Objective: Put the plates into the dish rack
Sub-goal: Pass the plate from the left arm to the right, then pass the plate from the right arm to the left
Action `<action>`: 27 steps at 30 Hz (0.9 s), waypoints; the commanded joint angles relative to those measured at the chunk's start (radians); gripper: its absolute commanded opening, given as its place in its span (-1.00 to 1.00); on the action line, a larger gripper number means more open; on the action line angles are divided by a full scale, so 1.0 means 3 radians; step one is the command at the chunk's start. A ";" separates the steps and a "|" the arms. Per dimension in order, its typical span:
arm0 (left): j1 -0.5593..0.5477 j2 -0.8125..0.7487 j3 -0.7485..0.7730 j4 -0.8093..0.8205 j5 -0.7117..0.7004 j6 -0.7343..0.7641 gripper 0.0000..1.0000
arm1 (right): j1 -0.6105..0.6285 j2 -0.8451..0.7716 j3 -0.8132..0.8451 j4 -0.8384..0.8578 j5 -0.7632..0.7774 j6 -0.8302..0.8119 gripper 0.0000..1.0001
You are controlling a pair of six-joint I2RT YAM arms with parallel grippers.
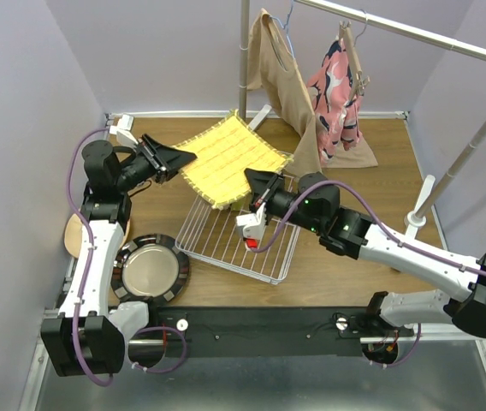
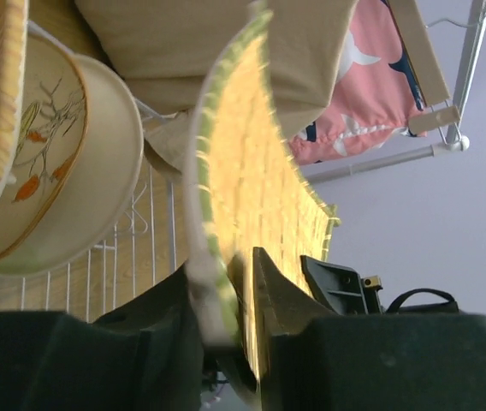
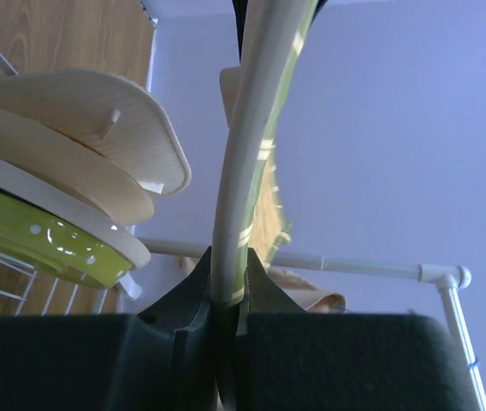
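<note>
Count: two arms, two pincers, one white wire dish rack (image 1: 226, 250), one yellow woven square mat (image 1: 226, 152), two garments.

Plates seen from above: two only. A round silvery plate with a dark rim (image 1: 151, 270) lies flat just left of the rack. A round tan plate (image 1: 73, 238) lies further left, half under the left arm. The mat hangs over the rack's far end and hides what stands there.

Wrist views look beneath it. Right wrist: a lime-green plate with white dots (image 3: 29, 235) and at least two cream plates (image 3: 97, 111) on edge, leaning together above the rack's wires. Left wrist: a cream plate painted with orange flowers (image 2: 38, 154), on edge by the wires. Cannot tell whether it is one of those cream ones.

Left gripper (image 1: 177, 159) is opening at the mat's left corner. Right gripper (image 1: 252, 181) is clamped on the near right edge, fingers tight against the mat's pale rim.

Surface: brown wooden table (image 1: 397, 184). Room: lilac walls. A white clothes rail (image 1: 245, 51) stands behind the rack, with a beige garment (image 1: 290, 86) and a pink patterned garment (image 1: 337, 94).
</note>
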 commanded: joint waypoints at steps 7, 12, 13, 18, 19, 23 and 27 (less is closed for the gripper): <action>0.0064 -0.0106 0.0627 0.0094 -0.0064 0.1393 0.37 | 0.0000 -0.0393 0.0280 0.0125 0.0230 0.0906 -0.99; 0.0085 -0.0279 0.0740 -0.0290 -0.0310 0.2357 0.55 | 0.0000 -0.0551 0.0397 -0.0161 0.0240 0.1335 -0.99; 0.0080 -0.0325 0.0730 -0.0331 -0.0462 0.2532 0.56 | 0.0000 -0.0592 0.0418 -0.0202 0.0235 0.1524 -0.99; 0.0085 -0.0835 0.0271 0.0127 -0.0638 0.3361 0.60 | 0.0000 -0.0741 0.0464 -0.0790 0.0118 0.2005 -0.99; 0.0085 -0.0933 0.0163 0.0458 -0.0572 0.3605 0.61 | 0.0000 -0.0761 0.0479 -0.0862 0.0123 0.2158 -0.99; 0.0085 -0.1333 -0.0374 0.1181 -0.0026 0.4351 0.86 | -0.0005 -0.0782 0.0576 -0.1413 -0.0188 0.2435 -0.99; 0.0085 -0.1420 -0.0452 0.1167 0.0717 0.4763 0.94 | 0.0000 -0.0812 0.0673 -0.1797 -0.0393 0.2492 -0.99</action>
